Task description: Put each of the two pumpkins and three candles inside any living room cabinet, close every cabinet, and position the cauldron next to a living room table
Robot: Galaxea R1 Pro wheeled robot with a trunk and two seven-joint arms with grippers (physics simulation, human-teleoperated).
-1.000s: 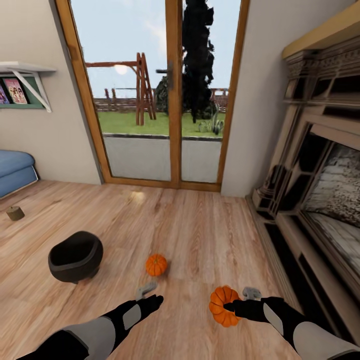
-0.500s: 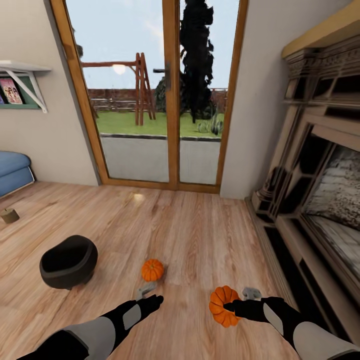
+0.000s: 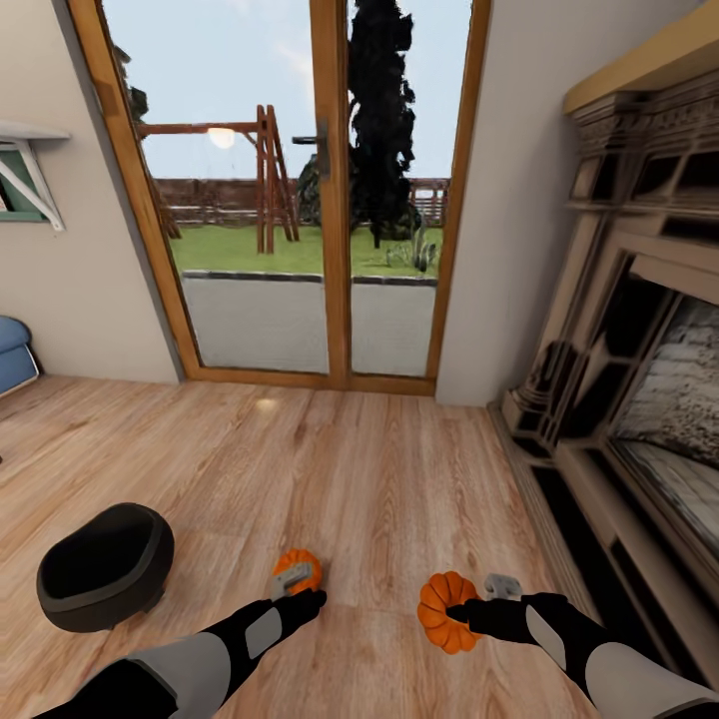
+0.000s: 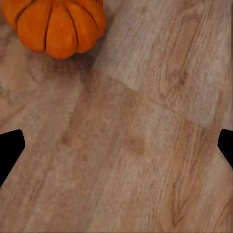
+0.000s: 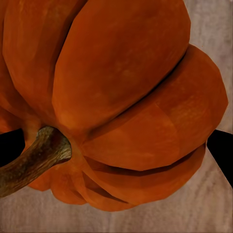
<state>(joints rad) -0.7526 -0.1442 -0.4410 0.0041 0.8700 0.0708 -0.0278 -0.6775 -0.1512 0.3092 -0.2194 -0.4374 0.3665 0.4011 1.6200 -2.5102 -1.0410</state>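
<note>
1. Right gripper [image 3: 469, 611] clamped on a pumpkin [image 3: 446, 610]; right wrist view adds its brown stem [image 5: 31, 160].
2. Left gripper [image 3: 300, 589] spread, empty, just short of the second pumpkin [image 3: 300, 564].
3. Cauldron [image 3: 100, 567] on the floor [image 3: 399, 479], left of that pumpkin.

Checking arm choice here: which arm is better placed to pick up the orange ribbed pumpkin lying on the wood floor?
Left. Its tool is open with nothing between the fingers, right beside the loose orange ribbed pumpkin on the wood floor. The right tool is already shut on the other orange pumpkin.
</note>
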